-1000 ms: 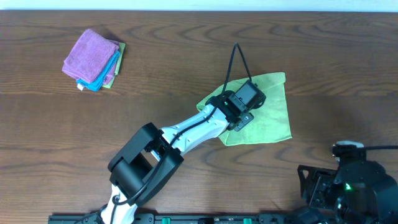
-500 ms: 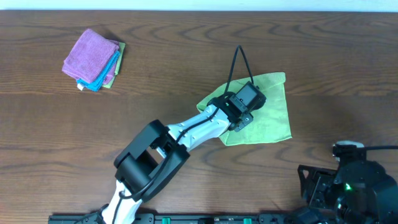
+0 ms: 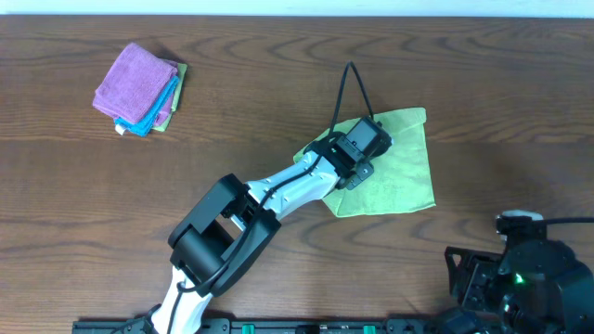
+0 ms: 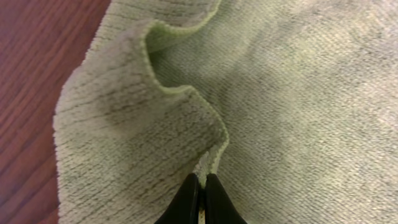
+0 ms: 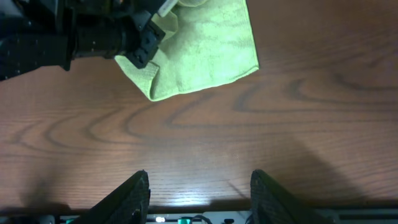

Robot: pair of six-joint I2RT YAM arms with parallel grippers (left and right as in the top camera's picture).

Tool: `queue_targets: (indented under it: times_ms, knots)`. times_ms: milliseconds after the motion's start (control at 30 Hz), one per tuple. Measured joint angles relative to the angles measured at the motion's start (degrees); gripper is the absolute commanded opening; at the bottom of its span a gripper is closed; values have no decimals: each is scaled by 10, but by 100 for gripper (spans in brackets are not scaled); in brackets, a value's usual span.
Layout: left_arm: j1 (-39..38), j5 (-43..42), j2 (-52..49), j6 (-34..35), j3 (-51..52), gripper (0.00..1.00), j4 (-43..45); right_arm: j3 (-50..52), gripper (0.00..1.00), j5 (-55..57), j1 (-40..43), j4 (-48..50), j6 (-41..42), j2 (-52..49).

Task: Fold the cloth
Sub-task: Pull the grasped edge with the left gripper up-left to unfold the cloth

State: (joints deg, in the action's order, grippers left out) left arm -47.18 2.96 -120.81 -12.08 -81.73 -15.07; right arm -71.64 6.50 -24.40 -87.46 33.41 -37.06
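The lime-green cloth (image 3: pixel 401 172) lies right of the table's middle, its left part rumpled. My left gripper (image 3: pixel 358 148) reaches over that left part. In the left wrist view the cloth (image 4: pixel 298 93) fills most of the frame, and the left gripper (image 4: pixel 201 179) is shut on a raised ridge of it, with the black fingertips (image 4: pixel 188 193) pressed together on the fabric. My right gripper (image 5: pixel 199 193) hangs open over bare wood near the front edge, well short of the cloth (image 5: pixel 211 50), with nothing between its fingers (image 5: pixel 134 196).
A pile of folded cloths (image 3: pixel 139 88), purple on top with blue and green beneath, sits at the far left. The right arm's base (image 3: pixel 520 274) is at the front right corner. The left arm (image 5: pixel 81 40) crosses the top left of the right wrist view.
The left gripper's jaws have closed and pinched a fold of the cloth. Its wrist shifted slightly down. The right arm has not moved.
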Motion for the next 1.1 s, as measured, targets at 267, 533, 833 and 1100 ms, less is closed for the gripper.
queue_targets:
  times_ms: [267,533,833,1100]
  knots:
    - [23,9,0,0,0,5,3,0,52,0,0,-1,0,0]
    - [96,97,0,0,-26,5,2,0,52,9,0,-2,0,0]
    - [211,124,0,55,-83,89,21,0,52,11,0,-3,0,0]
    - [250,108,0,138,-84,87,-112,0,46,11,0,11,0,0]
